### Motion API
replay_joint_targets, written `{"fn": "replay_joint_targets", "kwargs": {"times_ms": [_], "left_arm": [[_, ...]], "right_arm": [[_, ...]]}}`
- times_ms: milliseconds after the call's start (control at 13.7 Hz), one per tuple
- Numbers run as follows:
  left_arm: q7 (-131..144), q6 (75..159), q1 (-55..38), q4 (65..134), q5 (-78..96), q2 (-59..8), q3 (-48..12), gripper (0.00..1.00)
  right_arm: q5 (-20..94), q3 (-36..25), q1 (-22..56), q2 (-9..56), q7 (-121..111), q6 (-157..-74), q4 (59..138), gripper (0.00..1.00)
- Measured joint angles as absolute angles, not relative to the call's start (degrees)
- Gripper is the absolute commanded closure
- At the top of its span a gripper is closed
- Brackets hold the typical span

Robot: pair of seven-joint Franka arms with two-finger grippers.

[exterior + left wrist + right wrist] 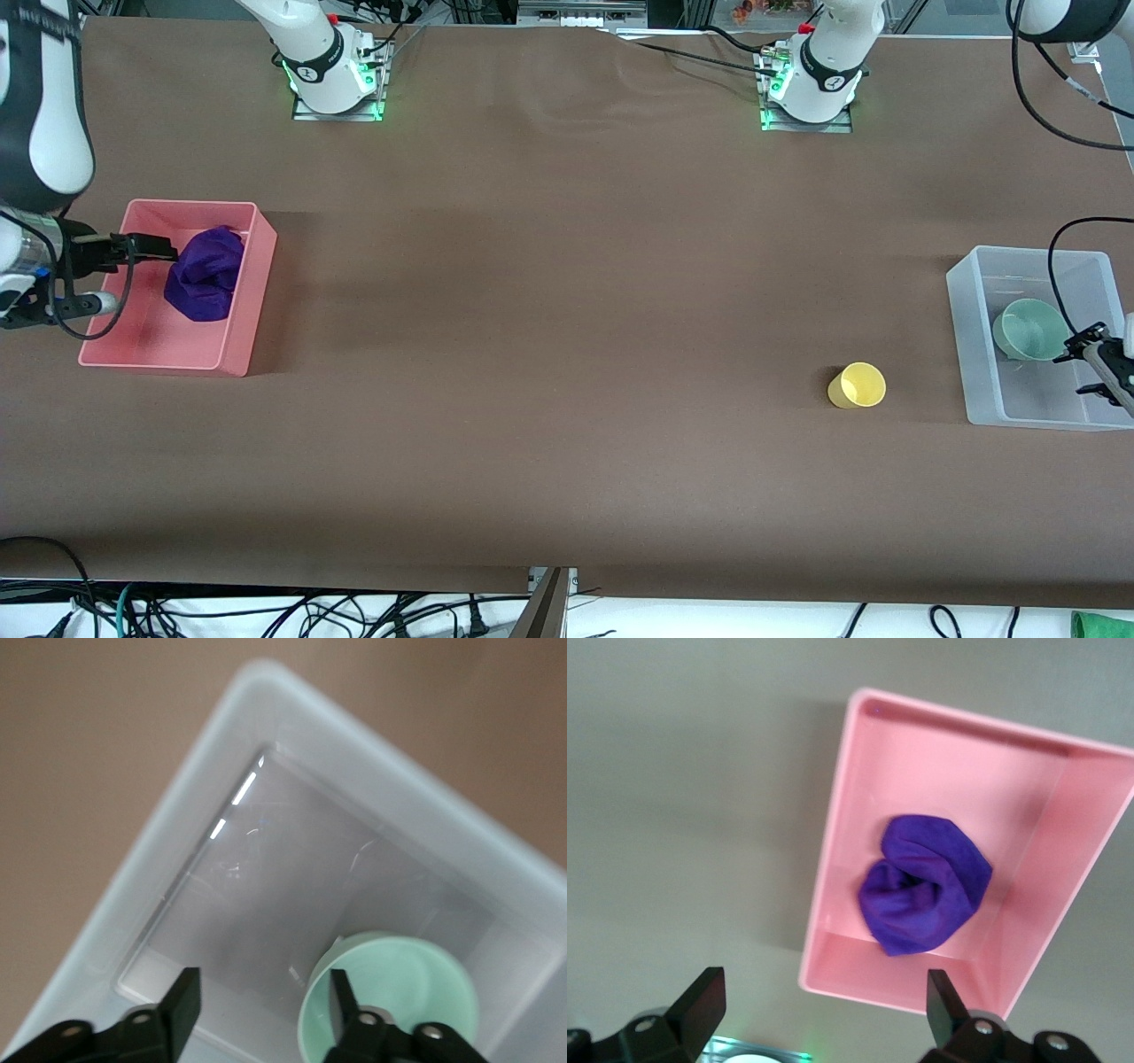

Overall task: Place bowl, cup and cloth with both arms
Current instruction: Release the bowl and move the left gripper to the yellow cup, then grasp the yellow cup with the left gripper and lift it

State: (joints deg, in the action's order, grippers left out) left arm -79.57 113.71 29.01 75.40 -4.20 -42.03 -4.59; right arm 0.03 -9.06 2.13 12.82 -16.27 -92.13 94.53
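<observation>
Nearest the front camera, the small bright yellow plastic cup [858,385] stands upright on the brown table [549,354], just beside the clear plastic bin [979,354] holding the pale mint-green glossy bowl [394,992]; a grasp could knock it over. Over that bin the left gripper [261,992] hangs spread, so dropping could clip the bowl's rim. Spread too, the right gripper [824,1001] is over the pink tray [833,859] containing the purple fuzzy cloth [926,884], risking a snag
</observation>
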Motion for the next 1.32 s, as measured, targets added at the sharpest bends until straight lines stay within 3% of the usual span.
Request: {"fn": "replay_joint_targets", "kwargs": {"times_ms": [293, 585, 805, 1024, 1098, 1171, 1244, 1317], "left_arm": [[-61.06, 105.60, 20.95, 74.00, -4.03, -37.92, -4.90, 0.00], [-39.86, 104.22, 11.88, 73.55, -1.72, -38.06, -4.95, 0.00], [-27.78, 105.37, 6.31, 74.25, -1.19, -40.10, -4.89, 0.00], [-25.84, 113.06, 5.20, 78.25, -1.19, -42.72, -4.45, 0.01], [-25.85, 115.14, 5.35, 80.13, -1.19, -43.26, -4.27, 0.11], [-25.88, 116.47, 5.36, 81.70, -1.23, -43.55, -4.16, 0.37], [-25.89, 117.12, 5.35, 82.75, -1.63, -43.56, -4.14, 0.79], [-25.89, 117.19, 5.34, 83.16, -2.43, -43.56, -4.14, 1.00]], "right_arm": [[0.03, -1.10, 2.43, 10.63, -1.50, -90.17, 91.93, 0.00], [-0.79, 0.59, 2.37, 8.19, 0.17, -85.76, 86.96, 0.00], [-1.07, 0.43, 2.25, 6.46, 0.14, -83.89, 83.54, 0.00], [-1.39, 0.43, 2.24, 5.54, 0.13, -83.43, 83.27, 0.00], [-1.42, 0.42, 2.23, 5.65, 0.13, -82.97, 83.27, 0.00], [-1.43, 0.39, 2.19, 5.82, 0.13, -82.61, 83.27, 0.00], [-1.43, 0.39, 2.18, 5.98, 0.13, -82.61, 83.19, 0.00], [-1.43, 0.41, 2.19, 6.23, 0.12, -82.61, 82.92, 0.00]]}}
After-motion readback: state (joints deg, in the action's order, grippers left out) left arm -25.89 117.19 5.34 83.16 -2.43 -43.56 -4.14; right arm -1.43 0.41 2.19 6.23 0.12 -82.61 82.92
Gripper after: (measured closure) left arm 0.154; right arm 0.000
